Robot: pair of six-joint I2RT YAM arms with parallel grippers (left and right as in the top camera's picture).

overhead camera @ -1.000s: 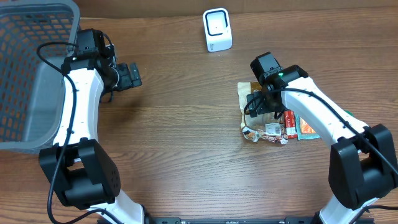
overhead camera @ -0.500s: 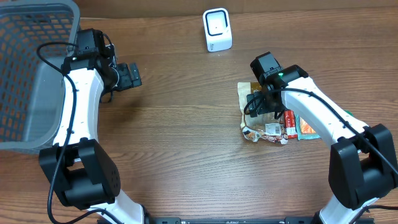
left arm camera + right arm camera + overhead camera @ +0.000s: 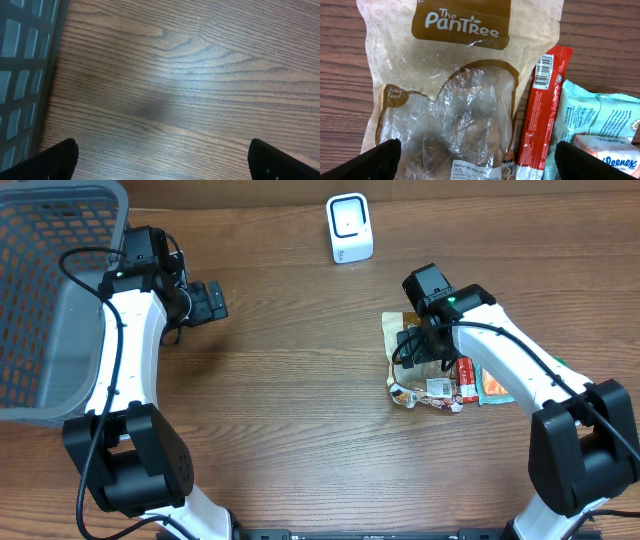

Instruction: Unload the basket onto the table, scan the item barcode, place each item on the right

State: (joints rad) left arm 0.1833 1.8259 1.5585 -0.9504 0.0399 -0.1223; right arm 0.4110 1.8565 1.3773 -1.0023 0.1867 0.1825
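Observation:
A beige "The PanTree" pouch of dried mushrooms lies flat on the table, directly under my right gripper, which is open and holds nothing. In the overhead view the right gripper hovers over the pouch in a small pile of items. A red stick packet with a barcode on its upper end lies just right of the pouch. The white scanner stands at the back centre. My left gripper is open over bare wood beside the basket, empty.
A grey mesh basket fills the far left; its wall shows in the left wrist view. Teal tissue packets lie right of the red stick, also seen in the overhead pile. Brown wood table lies between the arms.

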